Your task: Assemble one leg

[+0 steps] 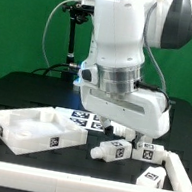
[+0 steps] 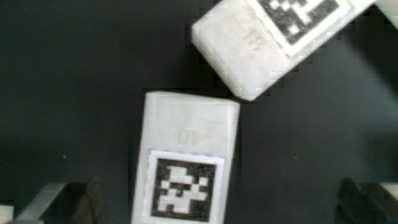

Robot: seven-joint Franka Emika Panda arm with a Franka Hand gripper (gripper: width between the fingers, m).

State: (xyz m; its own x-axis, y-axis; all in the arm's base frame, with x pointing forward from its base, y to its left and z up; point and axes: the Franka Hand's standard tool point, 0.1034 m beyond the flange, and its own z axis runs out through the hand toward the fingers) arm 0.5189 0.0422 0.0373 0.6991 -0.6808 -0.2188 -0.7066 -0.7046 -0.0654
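In the wrist view a white leg point(image 2: 187, 150) with a black-and-white tag lies on the black table, lengthwise between my two dark fingertips. My gripper point(image 2: 214, 205) is open, with the jaws wide on either side of the leg and not touching it. A second leg point(image 2: 267, 40) lies tilted just beyond the first. In the exterior view my gripper point(image 1: 118, 133) hangs low over the legs, mostly hidden by the wrist body. One leg point(image 1: 110, 150) lies below it, another leg point(image 1: 151, 151) to its right, and a third leg point(image 1: 154, 175) nearer the front.
The large white tabletop slab point(image 1: 38, 130) lies at the exterior view's left. The white border frame point(image 1: 79, 187) runs along the front and left. The marker board point(image 1: 80, 117) with its tags lies behind the slab. A black stand point(image 1: 70, 29) rises at the back.
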